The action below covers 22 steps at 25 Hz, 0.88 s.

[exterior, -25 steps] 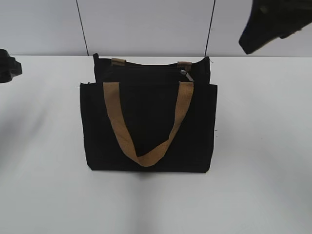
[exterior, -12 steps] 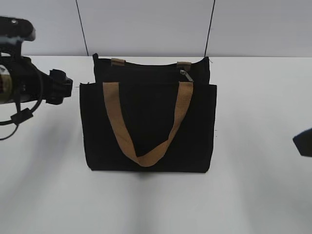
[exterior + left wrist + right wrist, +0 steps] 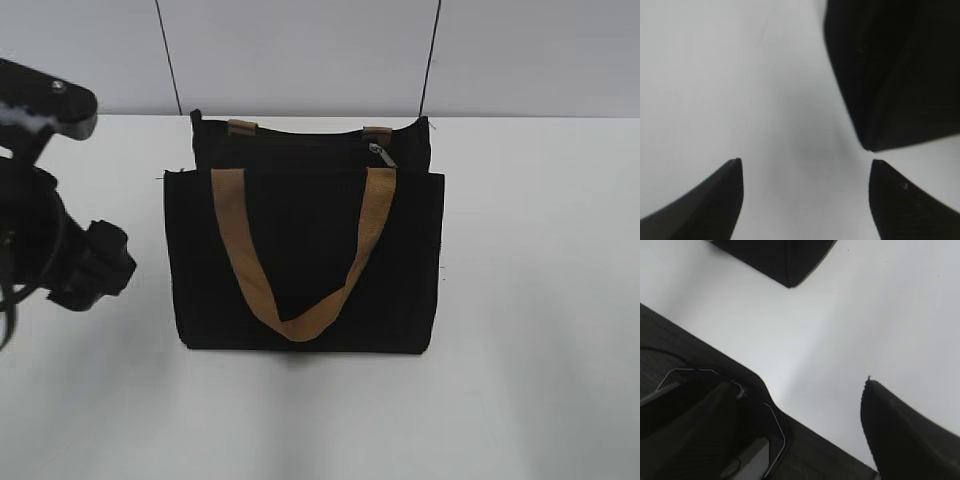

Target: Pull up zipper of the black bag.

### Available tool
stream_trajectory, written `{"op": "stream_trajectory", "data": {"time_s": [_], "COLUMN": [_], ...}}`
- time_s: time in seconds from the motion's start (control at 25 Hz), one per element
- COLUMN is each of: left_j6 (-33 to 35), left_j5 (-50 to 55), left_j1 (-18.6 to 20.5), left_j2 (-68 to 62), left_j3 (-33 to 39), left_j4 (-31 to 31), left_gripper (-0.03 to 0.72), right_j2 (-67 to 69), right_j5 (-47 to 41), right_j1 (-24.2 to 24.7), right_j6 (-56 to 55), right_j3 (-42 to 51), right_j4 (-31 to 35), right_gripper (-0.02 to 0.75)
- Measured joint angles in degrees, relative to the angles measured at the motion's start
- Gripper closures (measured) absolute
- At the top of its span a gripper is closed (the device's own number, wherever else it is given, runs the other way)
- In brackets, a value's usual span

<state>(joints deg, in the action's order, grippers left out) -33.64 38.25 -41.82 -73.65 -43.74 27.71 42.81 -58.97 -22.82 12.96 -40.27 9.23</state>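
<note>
The black bag (image 3: 305, 250) stands upright mid-table with its flat front pocket facing the camera and a tan strap (image 3: 300, 325) hanging in a V. The zipper (image 3: 300, 140) runs along the top edge. Its small silvery pull tab (image 3: 379, 152) sits near the right end. My left gripper (image 3: 805, 167) is open and empty over bare table, with a bottom corner of the bag (image 3: 890, 75) just ahead to its right. My left arm (image 3: 60, 250) is left of the bag. My right gripper (image 3: 795, 395) is open and empty, away from the bag (image 3: 782, 260), and out of the exterior view.
The white table (image 3: 540, 300) spreads round the bag, with a grey panelled wall (image 3: 300, 50) behind. A dark structure with thin wire lines (image 3: 690, 430) fills the lower left of the right wrist view.
My left arm has swung in from the left edge and dropped lower beside the bag. My right arm came down the right side and left the exterior view. The bag has not moved.
</note>
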Motion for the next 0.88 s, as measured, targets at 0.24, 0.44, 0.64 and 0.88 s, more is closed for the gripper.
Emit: {"op": "stream_trajectory", "data": {"time_s": [0.24,0.44,0.64,0.88], "left_j6": [15.01,19.97,23.83,29.66], "left_j5": [12.11,19.2,21.28,22.46], "left_j1": [-2.54,-2.87,-2.87,-2.87], "left_j2": [18.04,36.23,51.53,60.03], "left_j3": [-0.49,3.34,10.33,12.63], "left_j4": [-15.27,-20.11,-21.62,-23.18], "left_gripper": [0.104,0.104,0.104,0.104], "right_j2": [-6.76,-14.59,-21.06,-22.58], "right_j5": [-4.16,-5.68,-5.57,-3.98], "right_j1": [0.0,0.0,0.0,0.0], "right_j6": [1.66,1.77,1.83,2.23], "right_j3": [0.62,5.58,12.06,13.3], "right_j4": [0.0,-0.17,-0.37,-0.5], "right_gripper": [0.144,0.142,0.142,0.142]}}
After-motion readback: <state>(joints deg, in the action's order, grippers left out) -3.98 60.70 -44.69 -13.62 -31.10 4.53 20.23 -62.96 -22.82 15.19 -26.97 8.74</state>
